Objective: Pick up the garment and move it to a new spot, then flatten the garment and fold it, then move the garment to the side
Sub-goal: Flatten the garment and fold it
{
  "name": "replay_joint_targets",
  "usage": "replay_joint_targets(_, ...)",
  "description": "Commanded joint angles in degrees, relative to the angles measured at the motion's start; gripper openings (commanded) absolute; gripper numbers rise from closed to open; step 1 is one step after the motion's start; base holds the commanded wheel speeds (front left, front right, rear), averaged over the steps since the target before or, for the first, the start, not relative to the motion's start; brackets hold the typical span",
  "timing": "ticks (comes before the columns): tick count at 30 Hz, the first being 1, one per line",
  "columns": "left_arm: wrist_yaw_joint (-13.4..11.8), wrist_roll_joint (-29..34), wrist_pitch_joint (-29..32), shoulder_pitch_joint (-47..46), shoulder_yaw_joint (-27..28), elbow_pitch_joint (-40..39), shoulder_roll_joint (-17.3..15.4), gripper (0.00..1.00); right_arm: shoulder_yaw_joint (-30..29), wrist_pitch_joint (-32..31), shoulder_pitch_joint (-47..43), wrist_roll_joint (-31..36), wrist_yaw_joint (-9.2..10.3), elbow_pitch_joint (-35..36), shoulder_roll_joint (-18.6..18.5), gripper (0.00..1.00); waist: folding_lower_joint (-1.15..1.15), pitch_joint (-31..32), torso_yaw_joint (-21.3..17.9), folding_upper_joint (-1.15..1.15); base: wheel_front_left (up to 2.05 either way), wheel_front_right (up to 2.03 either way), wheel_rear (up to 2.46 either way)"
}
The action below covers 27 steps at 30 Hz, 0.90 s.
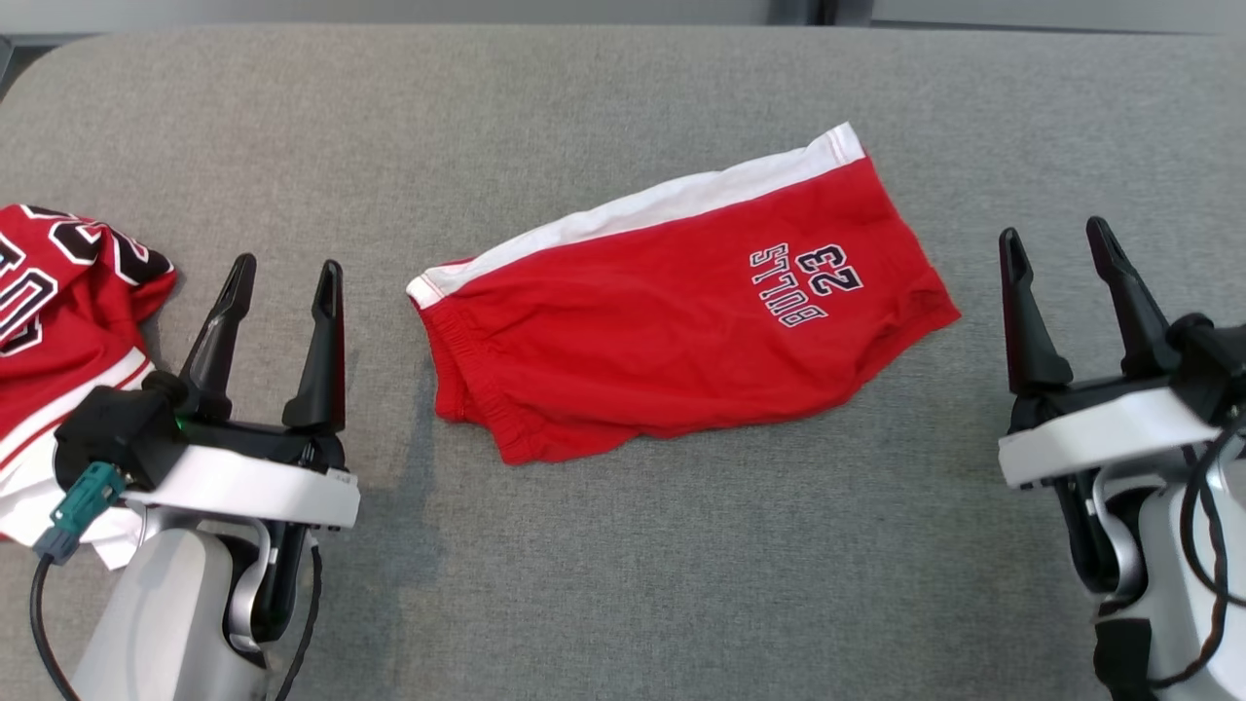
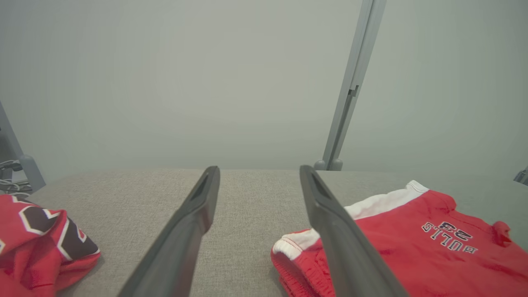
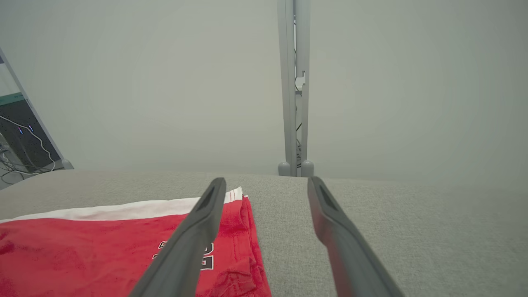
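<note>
While the grey fabric-covered surface [image 1: 623,584] spans the whole head view, the red shorts [image 1: 681,331] lie on it at the centre, reaching a little toward 1 o'clock. Their elastic waistband points to 9 o'clock and the leg hem to 3 o'clock. A white side stripe [image 1: 642,209] runs along the 12 o'clock edge, and the 6 o'clock edge is slightly rumpled. A red jersey [image 1: 58,321] with dark, white-edged numerals sits crumpled at 9 o'clock, well apart from the shorts. The left gripper [image 1: 287,265] hovers at 8 o'clock between jersey and shorts, its fingers spread wide with nothing between them, touching neither garment. The right gripper [image 1: 1054,230] hangs at 3 o'clock, just beyond the leg hem, its fingers equally parted and holding nothing. The dark "BULLS 23" print [image 1: 806,282] reads sideways near the hem end of the shorts
</note>
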State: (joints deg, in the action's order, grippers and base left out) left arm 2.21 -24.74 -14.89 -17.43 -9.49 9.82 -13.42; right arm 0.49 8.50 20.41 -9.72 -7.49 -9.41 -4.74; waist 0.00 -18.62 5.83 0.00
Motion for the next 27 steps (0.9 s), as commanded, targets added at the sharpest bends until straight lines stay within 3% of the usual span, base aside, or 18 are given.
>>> replay_joint_targets(1, 0.4, 0.1, -0.2, -0.9, 0.2, -0.1, 0.2, 1.0, -0.1, -0.3, 1.1, -0.2, -0.02, -0.9, -0.9, 1.0, 0.0, -1.1, 0.8, 0.0, 0.0, 0.0, 0.0)
replay_joint_targets(14, 1.7, 1.9, -0.2, -4.5, -0.1, -0.5, 2.6, 1.0, 5.4, 1.1, 11.7, -2.4, -0.02, -20.6, -2.9, 1.0, 0.0, -5.8, 4.7, 0.0, 0.0, 0.0, 0.0)
replay_joint_targets(23, 1.5, 3.3, -0.2, -4.5, 0.6, -0.2, 3.3, 1.0, 8.4, -0.6, 13.0, -7.1, -0.02, -31.4, -2.4, 1.0, 0.0, -6.4, 5.0, 0.0, 0.0, 0.0, 0.0)
replay_joint_targets(24, 1.4, 3.5, -0.2, -4.4, 0.7, -0.2, 3.4, 1.0, 8.6, -0.8, 12.8, -7.6, -0.02, -31.9, -2.4, 0.46, 0.0, -6.3, 4.9, 0.0, 0.0, 0.0, 0.0)
replay_joint_targets(25, 1.4, 3.5, -0.2, -4.3, 0.8, -0.1, 3.4, 1.0, 9.0, -1.1, 12.5, -8.1, -0.02, -32.3, -2.3, 0.2, 0.0, -6.2, 4.7, 0.0, 0.0, 0.0, 0.0)
replay_joint_targets(26, 1.3, 3.6, -0.2, -4.2, 0.8, 0.0, 3.4, 1.0, 9.3, -1.1, 12.3, -8.7, -0.02, -32.5, -2.2, 0.0, 0.0, -6.0, 4.6, 0.0, 0.0, 0.0, 0.0)
replay_joint_targets(27, 1.3, 3.6, -0.2, -4.1, 0.9, 0.1, 3.4, 1.0, 9.5, -1.0, 12.1, -9.2, -0.02, -32.6, -2.2, 0.0, 0.0, -5.9, 4.4, 0.0, 0.0, 0.0, 0.0)
